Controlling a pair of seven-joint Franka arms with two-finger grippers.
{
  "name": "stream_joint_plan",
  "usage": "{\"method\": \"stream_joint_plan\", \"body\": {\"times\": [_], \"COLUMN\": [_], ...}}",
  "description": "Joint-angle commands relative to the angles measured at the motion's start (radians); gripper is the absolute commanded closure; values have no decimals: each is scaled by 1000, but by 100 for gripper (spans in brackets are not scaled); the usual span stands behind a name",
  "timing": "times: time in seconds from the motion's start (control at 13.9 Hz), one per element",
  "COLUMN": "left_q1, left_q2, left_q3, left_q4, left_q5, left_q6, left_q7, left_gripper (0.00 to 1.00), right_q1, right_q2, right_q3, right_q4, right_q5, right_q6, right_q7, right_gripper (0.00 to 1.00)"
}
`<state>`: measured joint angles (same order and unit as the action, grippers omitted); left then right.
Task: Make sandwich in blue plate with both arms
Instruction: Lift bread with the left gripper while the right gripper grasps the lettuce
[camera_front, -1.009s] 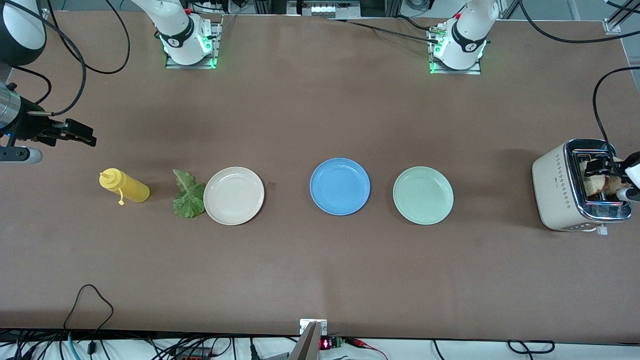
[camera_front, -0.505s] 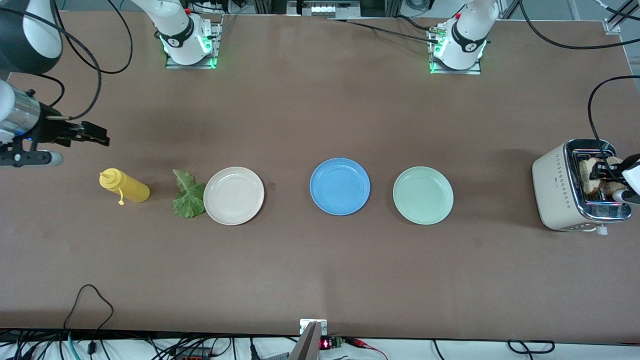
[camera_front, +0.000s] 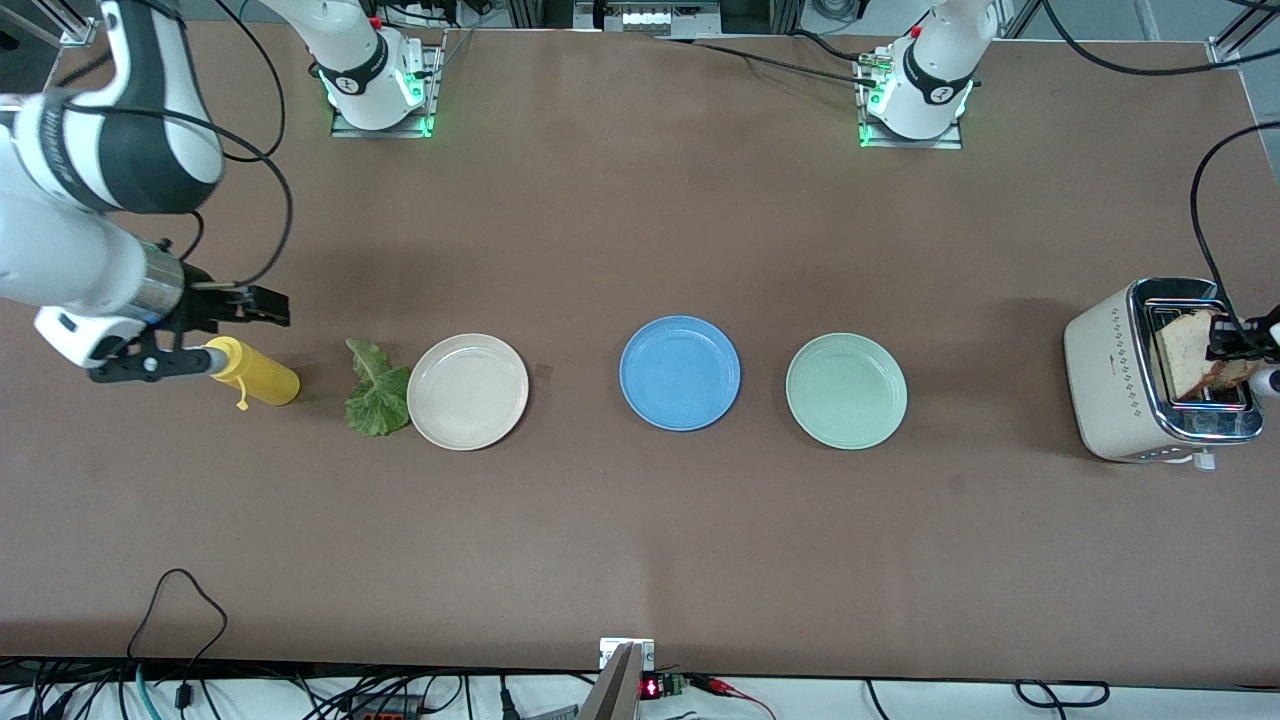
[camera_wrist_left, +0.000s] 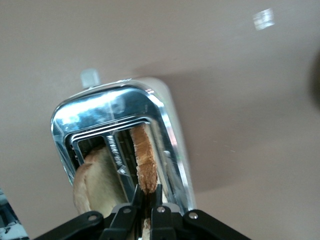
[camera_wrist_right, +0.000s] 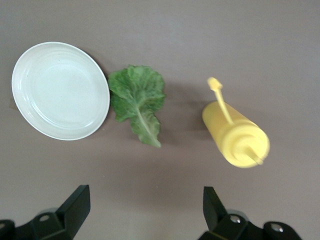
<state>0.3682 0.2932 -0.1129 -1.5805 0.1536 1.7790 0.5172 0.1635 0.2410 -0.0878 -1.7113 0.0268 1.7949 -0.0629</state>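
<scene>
My left gripper (camera_front: 1232, 345) is shut on a toasted bread slice (camera_front: 1185, 362) and holds it partly out of the toaster (camera_front: 1110, 375) at the left arm's end of the table. In the left wrist view my left gripper (camera_wrist_left: 147, 191) pinches that slice (camera_wrist_left: 144, 157); a second slice (camera_wrist_left: 97, 182) sits in the other slot. The blue plate (camera_front: 680, 373) lies bare mid-table. The lettuce leaf (camera_front: 375, 390) lies beside the cream plate (camera_front: 467, 391). My right gripper (camera_front: 262, 305) is open above the table beside the yellow bottle (camera_front: 255, 375). The right wrist view shows the lettuce (camera_wrist_right: 139, 100).
A pale green plate (camera_front: 846, 391) lies between the blue plate and the toaster. The right wrist view shows the cream plate (camera_wrist_right: 60, 90) and the yellow squeeze bottle (camera_wrist_right: 237, 137), which stands upright. Black cables run along the table's ends.
My right arm has swung in from the table's end toward the yellow bottle and lettuce. My left gripper has closed on the bread slice in the toaster.
</scene>
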Motion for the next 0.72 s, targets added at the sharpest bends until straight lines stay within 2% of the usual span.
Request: {"method": "stream_joint_plan", "body": {"times": [0.0, 0.14, 0.36, 0.5, 0.65], "left_q1": [-3, -8, -29, -86, -159], "left_q2": [-36, -31, 33, 111, 190], "left_q3": [-117, -235, -419, -444, -444], "left_q4": [95, 119, 111, 112, 108], "left_q5": [-11, -12, -47, -162, -259], "left_q6": [-177, -269, -314, -291, -161], "left_q7": [-35, -113, -259, -356, -434], "left_gripper": [99, 99, 99, 99, 99], "right_q1": [34, 59, 57, 57, 53], "right_q2": [70, 107, 113, 113, 132], "right_q3": [-3, -3, -3, -3, -3], "right_q4": [1, -14, -138, -215, -264], "right_q5": [13, 12, 12, 12, 12], "right_q6": [61, 105, 266, 363, 443], "right_q7": [-5, -6, -18, -64, -109], "right_gripper": [0, 0, 0, 0, 0]}}
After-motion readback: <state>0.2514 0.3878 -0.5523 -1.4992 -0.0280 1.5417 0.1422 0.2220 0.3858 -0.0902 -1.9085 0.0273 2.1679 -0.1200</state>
